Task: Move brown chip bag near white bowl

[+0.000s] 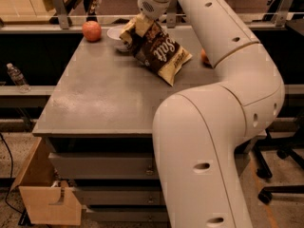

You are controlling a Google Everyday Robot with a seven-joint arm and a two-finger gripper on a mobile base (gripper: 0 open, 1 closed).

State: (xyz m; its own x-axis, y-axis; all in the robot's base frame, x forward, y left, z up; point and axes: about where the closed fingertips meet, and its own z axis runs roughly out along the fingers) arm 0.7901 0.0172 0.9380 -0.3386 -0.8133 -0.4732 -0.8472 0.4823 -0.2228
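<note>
- Gripper (141, 22) over the far desk (104, 94) — jaws pinch the brown chip bag (159, 51) by its top.
- Lower it gently beside the white bowl (116, 33), without nudging the bowl.

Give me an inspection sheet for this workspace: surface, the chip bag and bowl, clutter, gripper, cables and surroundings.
Surface: grey table, standing on a cabinet of drawers.
Job's things: brown chip bag tilted, its lower corner down at the tabletop and its upper end right beside the white bowl, partly hiding it.
Clutter: orange fruit left of the bowl; second orange fruit half hidden behind the arm.
Grippers: gripper at the bag's upper end, next to the bowl.
Cables: black cable on the floor, lower left.
Surroundings: water bottle on the left ledge; open cardboard box lower left; chair base on the right.
</note>
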